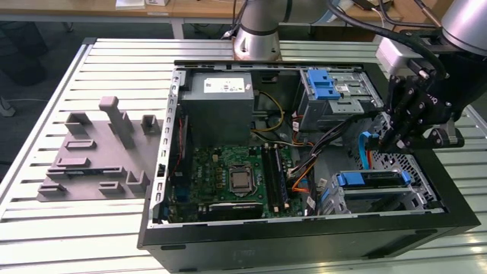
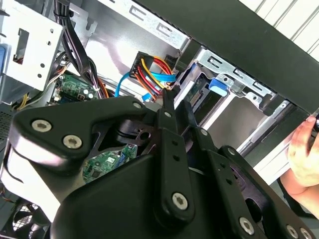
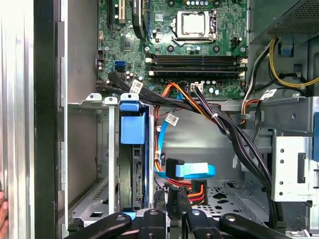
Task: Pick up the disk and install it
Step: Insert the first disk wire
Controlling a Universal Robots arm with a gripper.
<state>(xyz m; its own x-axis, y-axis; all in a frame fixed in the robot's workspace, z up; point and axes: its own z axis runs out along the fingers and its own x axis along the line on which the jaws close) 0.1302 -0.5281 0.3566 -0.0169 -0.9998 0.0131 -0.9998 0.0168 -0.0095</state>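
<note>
The disk (image 1: 370, 178) sits on edge inside the metal drive cage (image 1: 414, 197) at the front corner of the open computer case, on the exterior view's right. Its blue plastic frame (image 3: 133, 128) shows at the cage mouth, and its blue tab (image 2: 218, 85) is seen in the second wrist view. My gripper (image 1: 382, 145) hangs over the case just beside the cage, apart from the disk. Its black fingers (image 3: 173, 204) are slightly open, with nothing seen between them. The fingertips (image 2: 168, 102) stand next to a black power connector (image 3: 197, 191) and a blue flat cable (image 3: 192, 171).
A grey power supply box (image 1: 220, 105) and a blue ribbed latch (image 1: 323, 85) lie at the case's far side, with the green motherboard (image 1: 236, 177) in front of the power supply. Black cable bundles (image 3: 224, 127) cross the case. A person's hand (image 2: 304, 154) rests at the case wall. A grey fixture block (image 1: 95, 151) stands on the exterior view's left.
</note>
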